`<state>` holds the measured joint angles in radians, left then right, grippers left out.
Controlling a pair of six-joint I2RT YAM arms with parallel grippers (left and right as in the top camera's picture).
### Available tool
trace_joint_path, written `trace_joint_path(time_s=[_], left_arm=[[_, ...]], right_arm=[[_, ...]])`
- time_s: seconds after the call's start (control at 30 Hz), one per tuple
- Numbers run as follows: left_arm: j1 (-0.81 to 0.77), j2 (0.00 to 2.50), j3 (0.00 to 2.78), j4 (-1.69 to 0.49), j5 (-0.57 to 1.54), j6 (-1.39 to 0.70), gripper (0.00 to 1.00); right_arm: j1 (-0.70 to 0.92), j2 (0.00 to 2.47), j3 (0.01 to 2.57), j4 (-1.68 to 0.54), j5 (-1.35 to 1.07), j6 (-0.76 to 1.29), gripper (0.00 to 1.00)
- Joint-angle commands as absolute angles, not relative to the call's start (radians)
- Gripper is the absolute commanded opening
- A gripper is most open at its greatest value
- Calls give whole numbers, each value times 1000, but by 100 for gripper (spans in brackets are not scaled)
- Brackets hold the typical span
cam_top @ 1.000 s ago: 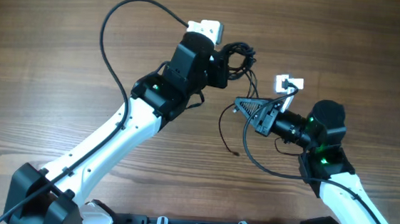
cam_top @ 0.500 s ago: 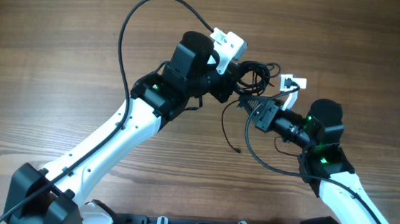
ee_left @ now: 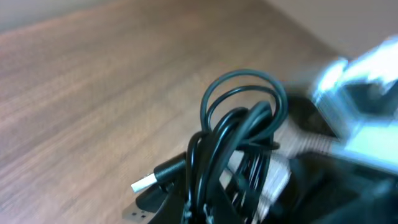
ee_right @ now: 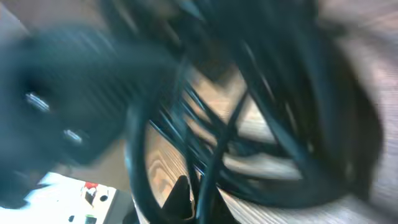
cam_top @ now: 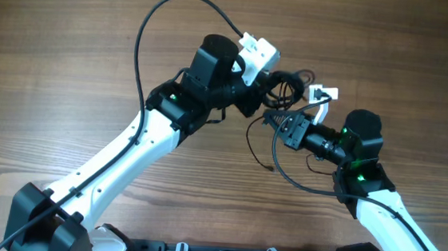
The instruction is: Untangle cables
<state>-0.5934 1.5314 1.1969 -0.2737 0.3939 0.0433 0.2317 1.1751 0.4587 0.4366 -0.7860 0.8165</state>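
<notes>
Overhead view, entries for you. Item: cables (cam_top: 288, 84), a dark coiled knot in the upper centre-right of frame, with a loose strand (cam_top: 256, 144) trailing toward lower centre. Item: left gripper (cam_top: 257, 94), clamped on the knot; it has carried it rightward since a second ago. Item: right gripper (cam_top: 277, 120), now just below the knot and nearer than before. Its fingers are nearly shut, though its wrist view is blurred. Reading: the arms have converged, so you look set for a second grasp.
</notes>
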Motion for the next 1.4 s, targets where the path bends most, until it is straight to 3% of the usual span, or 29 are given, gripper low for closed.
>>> trace_joint_path(time_s=[0.0, 0.07, 0.2, 0.23, 0.3, 0.43, 0.6, 0.87, 1.03, 1.37], left_arm=[[-594, 1522, 1203, -359, 463, 177, 4], [-594, 1522, 1203, -370, 465, 170, 4], [-591, 1522, 1203, -286, 467, -7, 4], [-590, 1522, 1203, -268, 466, -49, 4], [-576, 1522, 1203, -263, 443, -112, 4], [-459, 1522, 1203, -270, 454, -461, 4], [-303, 1522, 1203, -270, 783, -527, 4], [-279, 1522, 1203, -271, 981, -616, 4], [-279, 1522, 1203, -307, 1003, -671, 4], [-281, 1522, 1203, -342, 1092, -671, 4]], right_arm=[[225, 1185, 465, 491, -783, 845, 4], [225, 1185, 465, 467, -734, 845, 9], [225, 1185, 465, 451, -727, 838, 43], [225, 1185, 465, 456, -727, 838, 59], [207, 1184, 465, 463, -738, 836, 99], [50, 1167, 465, 463, -892, 815, 100], [-118, 1170, 464, 465, -935, 780, 100], [-15, 1175, 464, 480, -912, 577, 100], [75, 1174, 464, 581, -817, 568, 100], [80, 1175, 464, 614, -710, 576, 99]])
